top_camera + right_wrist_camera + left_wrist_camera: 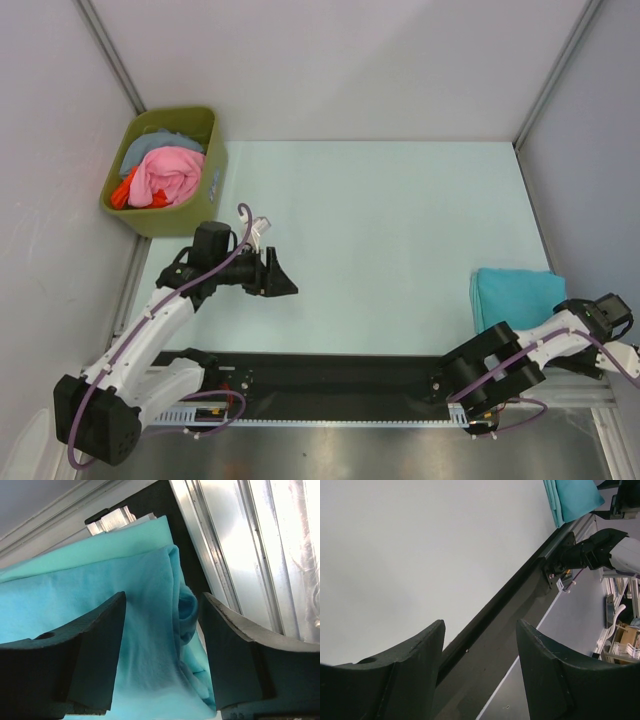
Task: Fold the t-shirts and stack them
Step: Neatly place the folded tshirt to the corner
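One folded turquoise t-shirt (512, 296) lies at the table's right side, near the front edge; it also shows far off in the left wrist view as the t-shirt (575, 497). My right gripper (162, 600) hangs over its near right corner, jaws apart, with a soft fold of the t-shirt (150, 645) filling the space between the fingers. From above, the right gripper (580, 312) is mostly hidden by its own wrist. My left gripper (282, 280) hovers over bare table left of centre, open and empty; in its own view the left gripper (480, 625) frames only table and front strip.
An olive-green bin (203, 128) at the back left holds pink, orange and grey-blue cloth. A black strip (340, 385) and a metal rail run along the table's near edge. Grey walls close in the left, back and right sides.
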You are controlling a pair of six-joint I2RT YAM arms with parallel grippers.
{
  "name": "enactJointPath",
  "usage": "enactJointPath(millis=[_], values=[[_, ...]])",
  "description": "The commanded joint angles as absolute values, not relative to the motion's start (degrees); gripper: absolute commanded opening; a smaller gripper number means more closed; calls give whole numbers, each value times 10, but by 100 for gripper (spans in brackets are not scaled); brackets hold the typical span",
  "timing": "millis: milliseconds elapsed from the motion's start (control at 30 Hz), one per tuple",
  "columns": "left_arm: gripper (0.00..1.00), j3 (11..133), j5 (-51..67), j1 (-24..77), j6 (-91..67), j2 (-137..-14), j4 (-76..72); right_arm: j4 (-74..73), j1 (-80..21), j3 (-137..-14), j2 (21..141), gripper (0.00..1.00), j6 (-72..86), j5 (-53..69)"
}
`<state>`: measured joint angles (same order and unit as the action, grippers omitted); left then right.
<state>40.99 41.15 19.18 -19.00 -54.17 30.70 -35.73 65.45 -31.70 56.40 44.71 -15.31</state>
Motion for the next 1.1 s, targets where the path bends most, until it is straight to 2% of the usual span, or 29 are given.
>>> enactJointPath(millis=[0, 100, 333, 500, 800, 833, 900, 933, 1000, 1067], values=[[65, 430, 416, 185, -175, -541, 303, -352, 659, -302, 553, 65, 470, -156], [65, 430, 416, 185, -176, -539, 303, -328, 664, -290, 548, 59, 474, -150], [65, 428, 412, 185, -177, -539, 301, -304, 686, -308, 559, 0, 435, -142], [66, 426, 413, 183, -178, -538, 298, -293, 679, -365, 549, 0, 361, -159], [66, 426, 417, 182, -177, -538, 301, -207, 635, -335, 558, 0, 249, -164], [66, 426, 417, 182, -177, -539, 300, -207, 637, -331, 559, 3, 252, -177], [66, 426, 417, 182, -178, -541, 299, -219, 647, -334, 563, 19, 264, -185], [66, 425, 418, 182, -178, -543, 296, -225, 649, -340, 576, 39, 268, -192], [66, 424, 417, 182, -178, -544, 294, -263, 655, -358, 588, 55, 286, -210], [66, 425, 417, 181, -179, -547, 294, -290, 654, -389, 592, 60, 299, -212]])
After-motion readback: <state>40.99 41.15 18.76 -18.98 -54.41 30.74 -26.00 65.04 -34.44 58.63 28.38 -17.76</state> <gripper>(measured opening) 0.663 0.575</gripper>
